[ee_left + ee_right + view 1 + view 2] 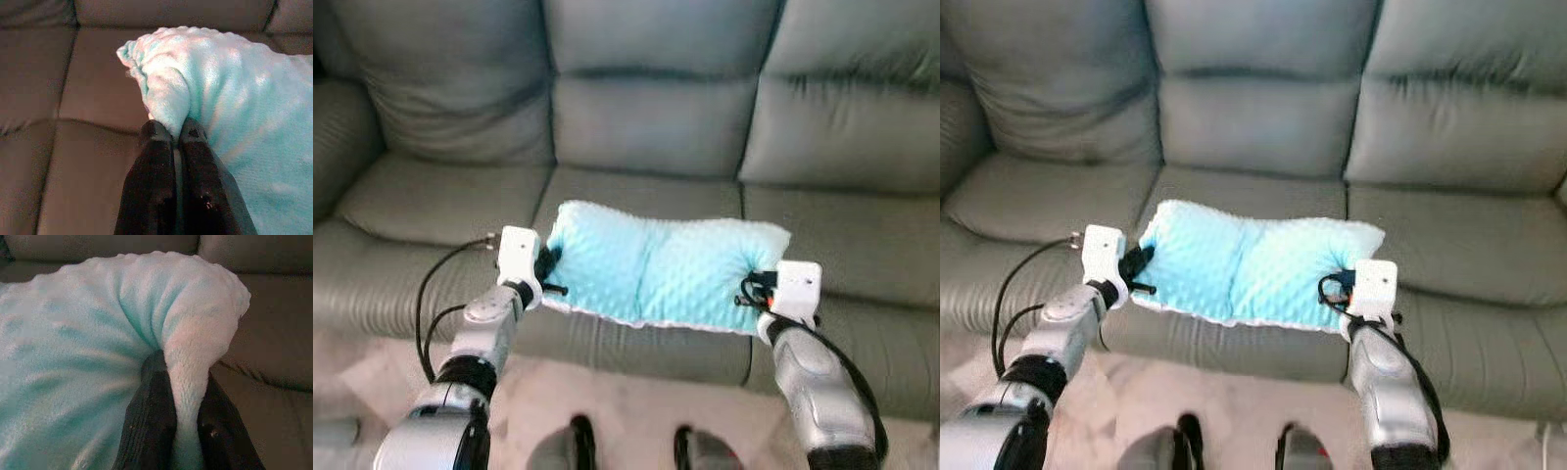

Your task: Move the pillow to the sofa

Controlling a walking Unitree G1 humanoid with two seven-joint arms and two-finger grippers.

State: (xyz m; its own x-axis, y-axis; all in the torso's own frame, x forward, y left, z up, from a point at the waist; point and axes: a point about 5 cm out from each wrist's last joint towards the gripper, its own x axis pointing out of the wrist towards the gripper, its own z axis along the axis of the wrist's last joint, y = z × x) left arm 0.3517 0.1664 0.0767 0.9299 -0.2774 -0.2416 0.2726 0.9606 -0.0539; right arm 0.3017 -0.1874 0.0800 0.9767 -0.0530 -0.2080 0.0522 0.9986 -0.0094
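Two grippers hold the pillow (661,269) for you, one at each short end. Your left gripper (551,272) has its black fingers (156,171) pressed nearly together, pinching a fold of the pale turquoise, dimpled fabric at the pillow's left end. Your right gripper (751,292) pinches the opposite end, where a thick roll of fabric bulges up between its fingers (154,396) and keeps them a little apart.

Between the two grippers the pillow stretches flat and wide, with a shallow crease running across its middle. It sits over the front part of the middle seat cushion (646,191) of the grey-green sofa (656,108); its far edge lies above the cushion, and its near edge, trimmed in white, reaches the seat's front edge. Its underside does not touch the seat.

Beyond your grippers rise the sofa's three back cushions. Below them, nearer to you, is a light floor (636,401) and the robot's two dark feet (631,446).
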